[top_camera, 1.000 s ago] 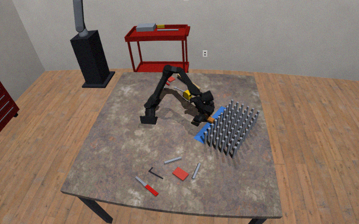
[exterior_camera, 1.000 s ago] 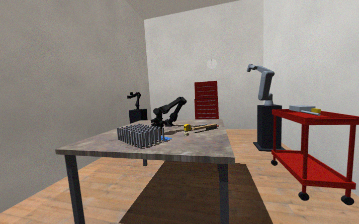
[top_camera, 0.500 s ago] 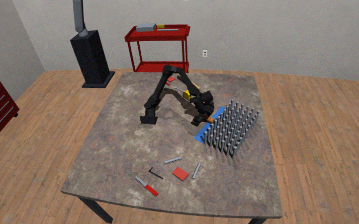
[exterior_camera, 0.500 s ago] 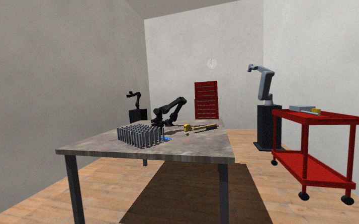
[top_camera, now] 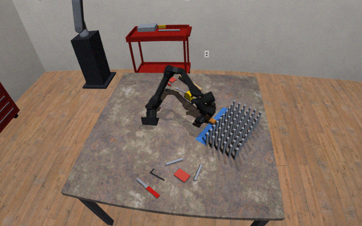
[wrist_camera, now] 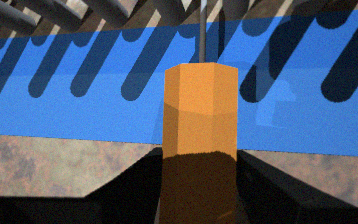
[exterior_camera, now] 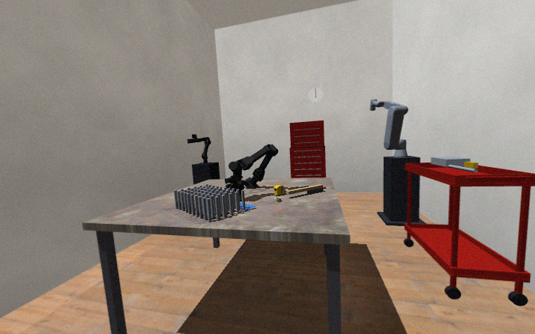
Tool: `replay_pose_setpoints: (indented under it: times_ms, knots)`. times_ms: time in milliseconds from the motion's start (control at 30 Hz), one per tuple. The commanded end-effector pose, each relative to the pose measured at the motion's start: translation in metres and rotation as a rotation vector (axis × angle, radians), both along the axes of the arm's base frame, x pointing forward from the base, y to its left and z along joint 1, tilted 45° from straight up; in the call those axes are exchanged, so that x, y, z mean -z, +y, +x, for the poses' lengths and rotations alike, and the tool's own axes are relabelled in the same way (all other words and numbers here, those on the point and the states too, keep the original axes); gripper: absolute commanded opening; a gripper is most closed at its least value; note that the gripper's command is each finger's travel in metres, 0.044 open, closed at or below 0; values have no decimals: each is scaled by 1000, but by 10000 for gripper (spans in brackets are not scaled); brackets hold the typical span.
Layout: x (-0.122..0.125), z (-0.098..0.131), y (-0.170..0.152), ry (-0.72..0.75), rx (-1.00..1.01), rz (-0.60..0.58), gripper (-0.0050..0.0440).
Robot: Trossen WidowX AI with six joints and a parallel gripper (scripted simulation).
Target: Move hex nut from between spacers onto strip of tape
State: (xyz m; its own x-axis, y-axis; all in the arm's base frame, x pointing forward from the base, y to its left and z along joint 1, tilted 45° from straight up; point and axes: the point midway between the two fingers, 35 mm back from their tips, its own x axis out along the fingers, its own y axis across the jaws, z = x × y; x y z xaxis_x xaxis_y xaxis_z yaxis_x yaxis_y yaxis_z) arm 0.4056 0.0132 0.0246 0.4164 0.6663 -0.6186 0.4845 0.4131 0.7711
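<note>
Wrist view shows the gripper [wrist_camera: 200, 187] clamped on the orange-brown handle of the hook pick [wrist_camera: 200, 115], fingers partly closed around it; the thin metal shaft runs forward over the blue strip of tape [wrist_camera: 80, 115] toward the spacers [wrist_camera: 105, 10], and its hooked tip is out of sight. Top view places the gripper [top_camera: 203, 120] low at the tape's [top_camera: 203, 136] edge, just beside the block of upright spacers [top_camera: 232, 126]; the nut cannot be made out among them in any view.
</note>
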Motion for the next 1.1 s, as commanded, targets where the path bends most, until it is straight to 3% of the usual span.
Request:
replay_pose_setpoints:
  times_ms: [0,1067]
  knots:
    - [-8,3,-4,-23,13,-8,-50]
    - [-8,5,-4,-28,9,-9,-50]
